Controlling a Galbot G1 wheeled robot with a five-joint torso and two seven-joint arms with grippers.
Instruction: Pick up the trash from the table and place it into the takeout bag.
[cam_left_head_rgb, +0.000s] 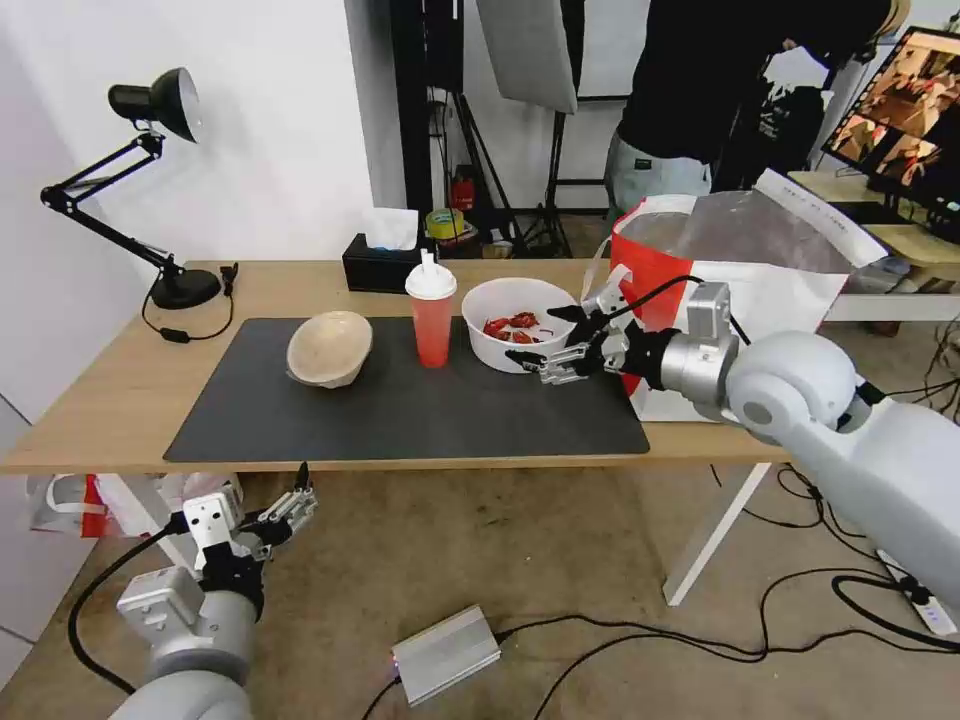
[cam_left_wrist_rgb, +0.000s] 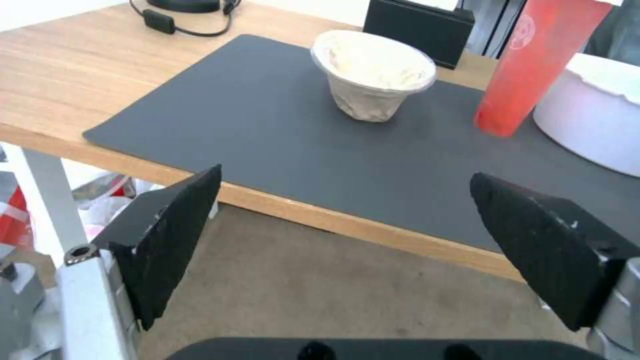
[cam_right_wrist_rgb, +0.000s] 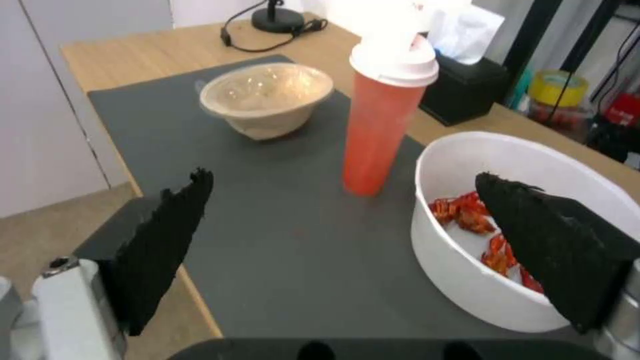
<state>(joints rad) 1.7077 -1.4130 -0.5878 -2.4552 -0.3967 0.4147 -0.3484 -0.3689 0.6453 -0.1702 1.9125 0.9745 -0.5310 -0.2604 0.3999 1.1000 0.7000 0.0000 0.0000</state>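
right tool (cam_left_head_rgb: 545, 335) spread open at the white bowl (cam_left_head_rgb: 516, 322), one finger over its rim near the red scraps. red cup (cam_left_head_rgb: 431, 318) just beyond at 9 o'clock, beige bowl (cam_left_head_rgb: 329, 348) farther at 9. takeout bag (cam_left_head_rgb: 740, 290) at 3 o'clock on the table (cam_left_head_rgb: 100, 400). left tool (cam_left_head_rgb: 290, 508) open, below the table edge.

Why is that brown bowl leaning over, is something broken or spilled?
The beige bowl sits tilted on the dark mat, its side looking crumpled. Nothing is spilled. The red cup stands upright, and the white bowl keeps its red scraps inside.
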